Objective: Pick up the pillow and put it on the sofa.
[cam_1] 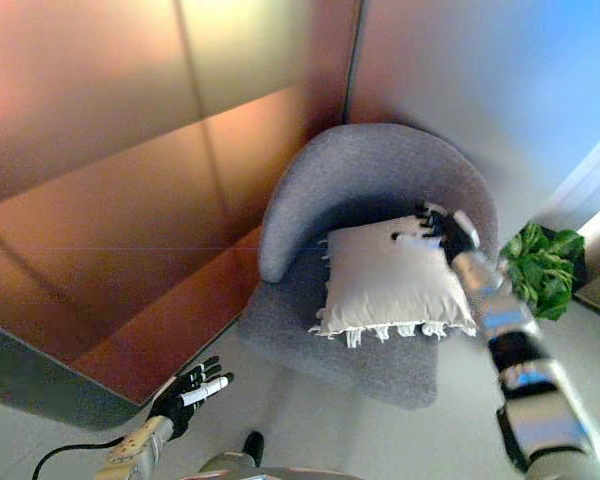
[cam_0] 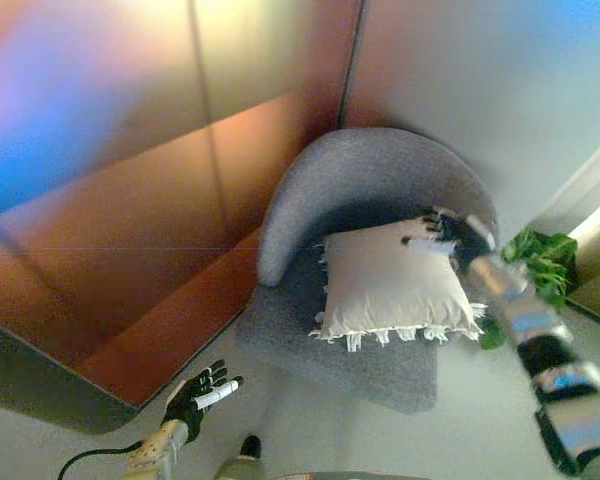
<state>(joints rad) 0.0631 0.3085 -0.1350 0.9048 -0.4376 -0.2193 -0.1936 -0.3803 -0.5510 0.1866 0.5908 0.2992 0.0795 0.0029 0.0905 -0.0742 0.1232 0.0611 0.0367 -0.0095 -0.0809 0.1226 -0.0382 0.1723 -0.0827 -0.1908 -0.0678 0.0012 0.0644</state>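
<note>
pillow (cam_0: 395,283): already on the seat of the grey sofa (cam_0: 365,180), leaning against the backrest, fringe toward you.
right hand (cam_0: 442,232): at the pillow's upper right corner, fingers on the cloth; you can't tell if it grips or just rests.
left hand (cam_0: 200,392): low by the floor, fingers spread, holding nothing.
progress: you're nearly done, placement looks made.
left to do: let go, pull the right arm clear.

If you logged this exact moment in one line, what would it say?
pillow: on grey sofa seat | right hand: at pillow's top corner, grip unclear | left hand: open, low, idle | plant: beside sofa
</note>
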